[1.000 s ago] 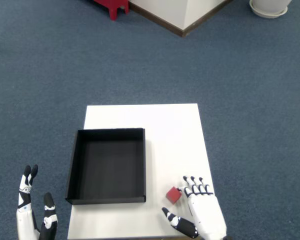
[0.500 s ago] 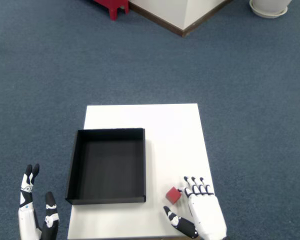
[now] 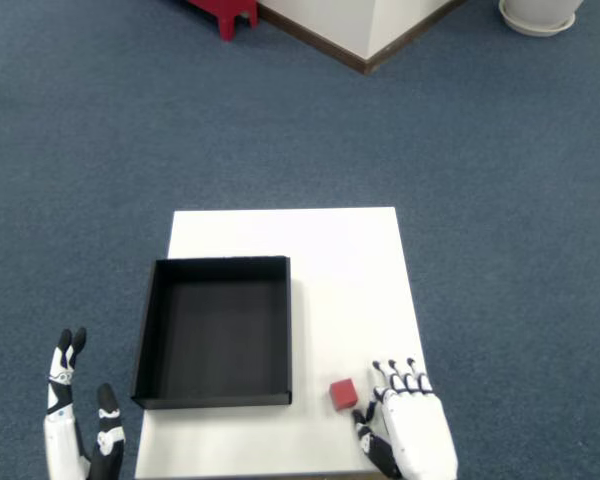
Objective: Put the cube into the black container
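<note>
A small red cube lies on the white table, near its front right corner. My right hand rests just right of the cube, fingers spread and pointing away, thumb below the cube; it holds nothing and a thin gap shows between cube and fingers. The black container, a shallow square tray, sits empty on the left half of the table, its right wall a short way left of the cube.
The left hand hovers off the table's left front corner, over blue carpet. A red stool leg and a white wall corner stand far back. A white pot base is at top right.
My right hand has drawn back toward the table's front edge and slightly right, leaving the cube. The cube has shifted a little left and down. The left hand has moved slightly right.
</note>
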Robot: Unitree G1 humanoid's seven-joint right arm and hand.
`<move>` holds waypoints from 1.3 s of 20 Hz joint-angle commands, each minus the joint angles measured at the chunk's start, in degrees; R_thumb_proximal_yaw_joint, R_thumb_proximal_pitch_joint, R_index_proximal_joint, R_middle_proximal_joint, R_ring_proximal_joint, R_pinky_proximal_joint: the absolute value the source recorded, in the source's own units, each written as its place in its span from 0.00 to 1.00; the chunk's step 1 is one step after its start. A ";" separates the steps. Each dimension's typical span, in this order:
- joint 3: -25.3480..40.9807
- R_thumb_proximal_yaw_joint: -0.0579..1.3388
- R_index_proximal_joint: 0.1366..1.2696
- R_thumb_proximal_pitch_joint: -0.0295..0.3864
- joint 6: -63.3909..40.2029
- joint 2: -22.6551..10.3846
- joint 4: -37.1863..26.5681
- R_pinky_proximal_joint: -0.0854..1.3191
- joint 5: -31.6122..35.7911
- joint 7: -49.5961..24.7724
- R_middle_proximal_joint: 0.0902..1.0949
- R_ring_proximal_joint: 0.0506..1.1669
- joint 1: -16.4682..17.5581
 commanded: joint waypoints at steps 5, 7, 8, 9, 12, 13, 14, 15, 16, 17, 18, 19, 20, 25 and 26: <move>-1.11 0.90 0.79 0.52 -2.15 -0.33 1.05 0.14 0.84 -2.21 0.20 0.18 -1.06; -1.17 0.90 0.78 0.52 -2.40 -0.32 1.14 0.14 0.89 -2.12 0.20 0.18 -1.03; -1.22 0.90 0.78 0.53 -2.52 -0.32 1.17 0.14 0.91 -2.11 0.20 0.18 -0.99; -1.24 0.90 0.78 0.53 -2.67 -0.31 1.21 0.14 0.91 -2.21 0.20 0.18 -0.97; -1.22 0.90 0.76 0.53 -3.35 -0.29 1.16 0.14 0.77 -3.19 0.21 0.18 -1.06; -1.21 0.80 0.60 0.53 -3.54 -0.30 1.15 0.14 0.72 -3.52 0.21 0.19 -1.09; -1.21 0.67 0.48 0.49 -3.55 -0.32 1.23 0.14 0.72 -3.54 0.21 0.19 -1.12; -1.10 0.56 0.36 0.45 -3.24 -0.33 1.42 0.14 0.65 -3.28 0.20 0.19 -1.23; -0.94 0.52 0.31 0.43 -2.84 -0.32 1.49 0.13 0.51 -3.05 0.19 0.18 -1.34; -0.72 0.51 0.30 0.43 -2.23 -0.32 1.52 0.12 0.28 -2.78 0.19 0.18 -1.45; -0.56 0.51 0.31 0.42 -1.57 -0.32 1.51 0.12 0.05 -2.52 0.18 0.18 -1.47; -0.46 0.50 0.31 0.41 -0.95 -0.31 1.43 0.12 -0.14 -2.28 0.18 0.17 -1.44; -0.42 0.50 0.32 0.40 -0.42 -0.30 1.24 0.11 -0.28 -2.08 0.17 0.17 -1.36; -0.53 0.46 0.28 0.34 0.70 -0.30 0.44 0.09 -0.13 -1.52 0.15 0.16 -1.67; -0.57 0.45 0.28 0.32 0.76 -0.32 0.31 0.09 -0.04 -1.38 0.15 0.16 -1.79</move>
